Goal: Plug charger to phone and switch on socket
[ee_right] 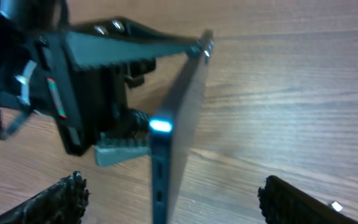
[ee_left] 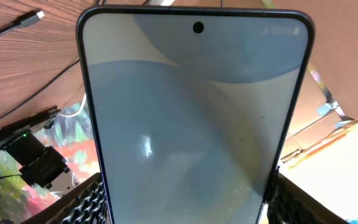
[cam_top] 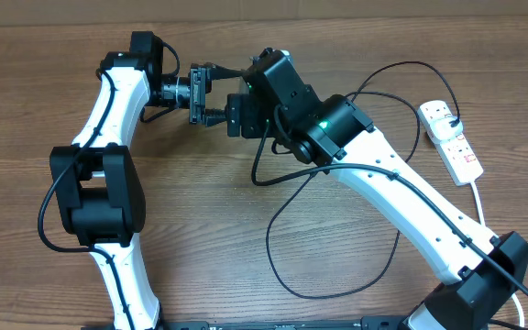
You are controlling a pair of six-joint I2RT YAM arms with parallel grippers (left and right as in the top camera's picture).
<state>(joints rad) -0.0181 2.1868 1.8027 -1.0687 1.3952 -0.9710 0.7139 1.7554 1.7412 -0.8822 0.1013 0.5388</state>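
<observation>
Our left claw (cam_top: 211,93) is clamped on the phone (ee_left: 191,124), holding it off the worktop (cam_top: 383,46) near the far edge, a little left of the middle, with its screen lit pale blue-grey. Our right claw (cam_top: 235,112) faces it with fingers (ee_right: 64,198) spread wide, gripping nothing; in its wrist view the phone's thin edge stands between them. The charger (cam_top: 270,240) lies in loose loops toward the near edge, its connector tip (ee_left: 36,15) free on the worktop. The socket (cam_top: 452,137) lies by the right edge, toward the far corner.
</observation>
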